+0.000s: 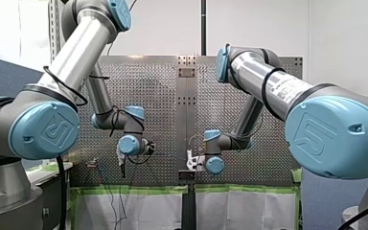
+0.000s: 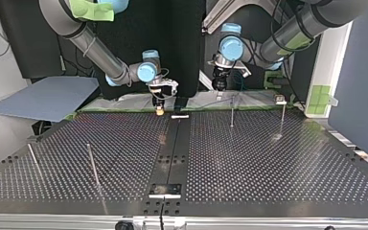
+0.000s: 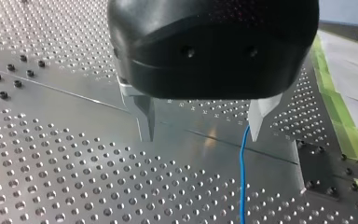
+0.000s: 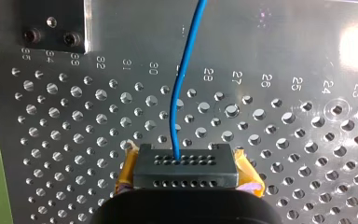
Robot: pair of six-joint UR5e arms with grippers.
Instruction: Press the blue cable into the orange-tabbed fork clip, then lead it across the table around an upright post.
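Note:
In the right wrist view my right gripper (image 4: 186, 163), with yellow pads (image 4: 128, 172), is shut on a dark grey connector block (image 4: 186, 170). The blue cable (image 4: 182, 93) rises out of that block over the perforated plate. In the left wrist view my left gripper (image 3: 203, 126) stands open just above the plate, and the blue cable (image 3: 243, 182) runs along the inner side of one metal finger (image 3: 260, 119), not clamped. In the top view my right gripper (image 2: 159, 109) hangs near the far middle and my left gripper (image 2: 219, 85) to its right. A small clip (image 2: 280, 99) sits at the far right.
Thin upright posts stand on the table: one (image 2: 232, 111) near my left gripper, one under the clip (image 2: 282, 115), two more (image 2: 93, 165) (image 2: 33, 160) at the top view's near left. A dark centre strip (image 2: 172, 143) divides the plate. Green tape lines the far edge (image 2: 124, 108).

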